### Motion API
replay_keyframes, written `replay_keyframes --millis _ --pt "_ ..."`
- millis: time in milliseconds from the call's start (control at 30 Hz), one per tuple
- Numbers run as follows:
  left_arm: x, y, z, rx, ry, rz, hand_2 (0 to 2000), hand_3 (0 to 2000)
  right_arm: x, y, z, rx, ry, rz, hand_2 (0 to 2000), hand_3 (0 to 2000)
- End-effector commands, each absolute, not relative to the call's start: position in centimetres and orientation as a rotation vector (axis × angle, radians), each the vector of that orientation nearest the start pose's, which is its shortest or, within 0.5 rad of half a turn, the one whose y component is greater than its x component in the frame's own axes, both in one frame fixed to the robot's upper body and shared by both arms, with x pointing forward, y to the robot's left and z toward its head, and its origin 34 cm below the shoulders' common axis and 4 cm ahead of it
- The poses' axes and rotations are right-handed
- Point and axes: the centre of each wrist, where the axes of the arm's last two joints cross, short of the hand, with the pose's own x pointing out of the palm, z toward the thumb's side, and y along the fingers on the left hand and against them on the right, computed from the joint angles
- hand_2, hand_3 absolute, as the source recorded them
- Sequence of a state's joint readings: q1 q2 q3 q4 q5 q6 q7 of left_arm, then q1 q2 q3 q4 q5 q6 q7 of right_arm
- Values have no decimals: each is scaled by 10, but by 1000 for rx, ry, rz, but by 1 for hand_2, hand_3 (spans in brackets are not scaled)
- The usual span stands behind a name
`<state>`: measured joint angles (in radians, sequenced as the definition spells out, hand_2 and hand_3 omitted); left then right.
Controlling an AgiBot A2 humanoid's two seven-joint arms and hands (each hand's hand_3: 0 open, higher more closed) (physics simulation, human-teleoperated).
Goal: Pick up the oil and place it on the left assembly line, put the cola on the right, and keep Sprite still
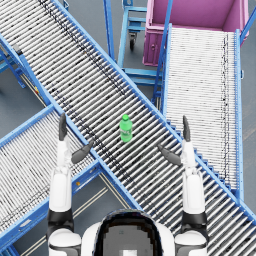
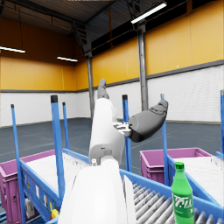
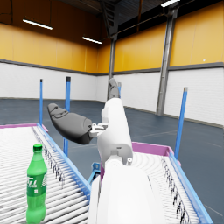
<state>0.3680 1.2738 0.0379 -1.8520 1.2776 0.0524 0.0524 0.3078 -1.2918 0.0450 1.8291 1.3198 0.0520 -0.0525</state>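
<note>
Looking steeply down from the head camera, you see a green Sprite bottle (image 1: 126, 128) standing upright on a wide roller conveyor (image 1: 95, 80). This conveyor crosses the scene diagonally, from upper left to lower right. The bottle sits near the middle of the rollers, between the two hands and a little beyond them, touching neither.

The robot's left hand (image 1: 67, 147) hovers at the conveyor's near left edge, above its blue side rail. Its fingers (image 1: 62, 127) are released and spread apart. One points away from the robot, the thumb angles toward the bottle, and nothing is in them. The right hand (image 1: 182, 150) mirrors this pose on the other side of the bottle, also spread and empty.

The left assembly line (image 1: 25, 155) is a second roller track at lower left, beside the left arm. The right assembly line (image 1: 200, 80) runs straight away at upper right and ends at a pink bin (image 1: 200, 15).

Both wrist views show the bottle upright on the rollers, its green cap on and a white logo on its side. It stands beside each raised hand and apart from it. Warehouse walls rise behind, yellow above white.
</note>
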Motion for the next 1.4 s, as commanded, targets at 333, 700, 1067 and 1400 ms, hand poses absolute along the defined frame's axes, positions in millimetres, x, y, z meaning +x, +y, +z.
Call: replay_keyframes --millis 333,700,1067,1400 --pt "255 203 233 117 -397 -1761 0 0 255 -203 231 -170 -375 1945 0 0" --pt "255 201 229 75 -388 -1776 0 0 255 -201 229 -135 -376 1971 0 0" --pt "255 201 229 74 -388 -1777 0 0 255 -201 229 -134 -376 1971 0 0" --pt "255 201 229 74 -388 -1777 0 0 255 -201 229 -134 -376 1971 0 0"
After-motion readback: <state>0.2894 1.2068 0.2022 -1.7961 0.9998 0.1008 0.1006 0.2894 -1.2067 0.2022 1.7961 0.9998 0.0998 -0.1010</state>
